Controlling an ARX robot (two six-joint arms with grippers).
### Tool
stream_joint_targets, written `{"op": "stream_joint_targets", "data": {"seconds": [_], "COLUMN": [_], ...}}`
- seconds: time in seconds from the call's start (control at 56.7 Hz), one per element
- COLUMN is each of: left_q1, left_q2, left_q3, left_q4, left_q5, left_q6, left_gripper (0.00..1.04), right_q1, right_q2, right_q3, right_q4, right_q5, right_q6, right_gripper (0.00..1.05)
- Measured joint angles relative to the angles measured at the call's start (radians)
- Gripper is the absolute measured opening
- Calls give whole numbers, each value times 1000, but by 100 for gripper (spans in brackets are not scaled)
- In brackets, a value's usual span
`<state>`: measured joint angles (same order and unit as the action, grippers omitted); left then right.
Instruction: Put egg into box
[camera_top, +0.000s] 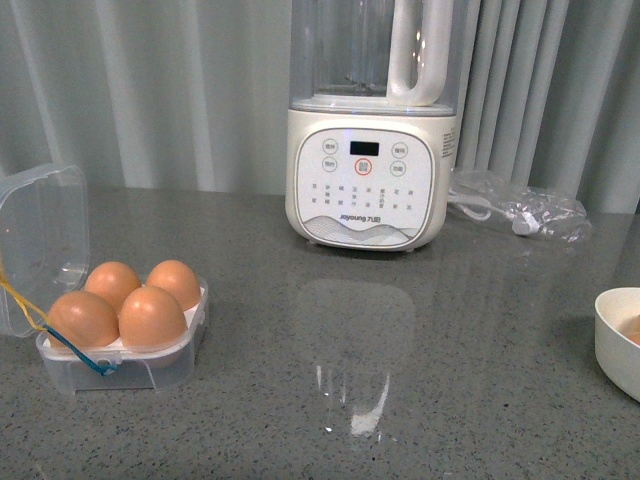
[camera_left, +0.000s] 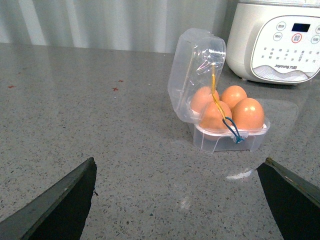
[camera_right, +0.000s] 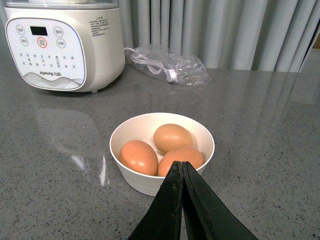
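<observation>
Four eggs (camera_top: 152, 318) in the open box (camera_top: 130, 373), three in the white bowl (camera_right: 145, 184); left fingers (camera_left: 60, 205) spread, right fingers (camera_right: 170, 210) pressed together.

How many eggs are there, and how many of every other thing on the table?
Brown eggs: 7, with 4 in the box and 3 in the bowl
Clear box: 1
White bowl: 1
Kitchen machine: 1
Plastic bag with a cord: 1
Total: 11

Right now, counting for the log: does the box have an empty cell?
No, all four cells of the box hold brown eggs.
</observation>
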<state>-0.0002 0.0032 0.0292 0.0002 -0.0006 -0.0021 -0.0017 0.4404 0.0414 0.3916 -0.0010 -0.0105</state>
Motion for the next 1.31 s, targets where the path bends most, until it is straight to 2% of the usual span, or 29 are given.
{"op": "stream_joint_targets", "data": {"seconds": [0.229, 0.847, 0.953, 1.182, 1.305], "left_q1": [0, 0, 0, 0, 0], "left_q2": [0, 0, 0, 0, 0], "left_q3": [0, 0, 0, 0, 0], "left_q4": [0, 0, 0, 0, 0], "left_q5": [0, 0, 0, 0, 0], "left_q6": [0, 0, 0, 0, 0], "left_gripper": [98, 98, 98, 98, 98], "right_q1": [0, 0, 0, 0, 0], "right_q2": [-64, -264, -408, -436, -436], "right_q3": [-37, -37, -37, -36, -36], "right_q4": [-16, -212, -384, -391, -391], "right_q5": [0, 0, -1, -1, -1], "right_q6": [0, 0, 0, 0, 0], "right_gripper": [3, 3, 3, 3, 20]}}
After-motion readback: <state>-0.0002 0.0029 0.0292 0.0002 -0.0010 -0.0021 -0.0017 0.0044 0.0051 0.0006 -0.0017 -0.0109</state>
